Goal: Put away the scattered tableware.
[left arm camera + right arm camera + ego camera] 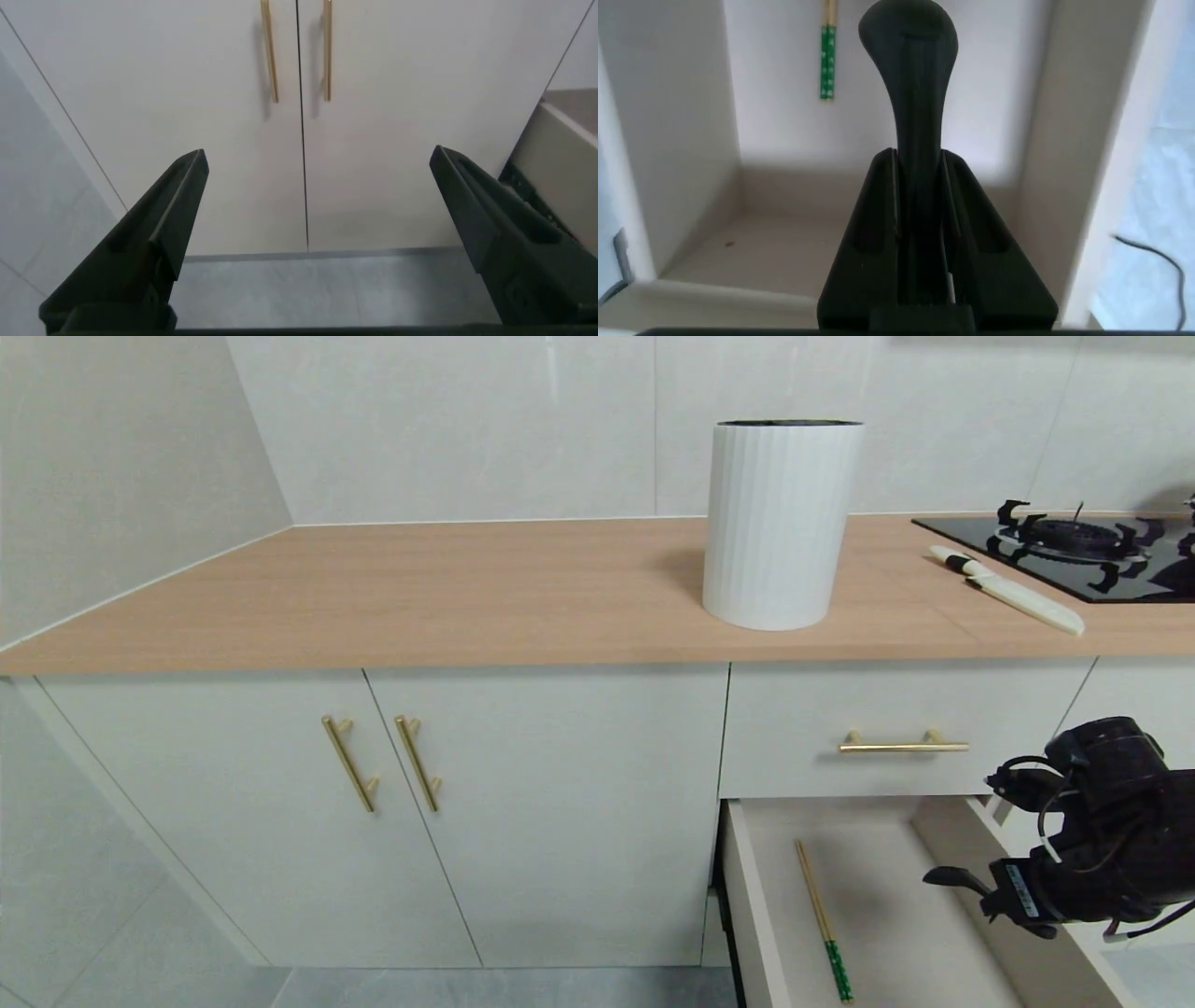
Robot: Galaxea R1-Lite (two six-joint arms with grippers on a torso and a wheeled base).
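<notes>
The white knife [1008,590] lies on the countertop [467,597] just beside the hob [1074,546], well above the open drawer [747,896] that holds the chopsticks [822,919]. It looks light, stiff and slick. The banded end, probably the handle, seems the safer hold. The right gripper [943,875] hangs over the drawer, fingers closed on a black spoon. The left gripper [318,163] is spread wide.

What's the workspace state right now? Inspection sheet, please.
Surface: wooden countertop, hob at its right end.
Job's things: knife lying on countertop beside hob; chopsticks in open drawer; black spoon in right pincer; white ribbed holder upright on countertop.
Clutter: nothing seen.
Grippers: left pincer open, facing cupboard doors; right pincer shut on black spoon, over open drawer.
Cables: thin wires at right wrist.
Surroundings: tiled wall, closed drawer above the open one, grey floor.
</notes>
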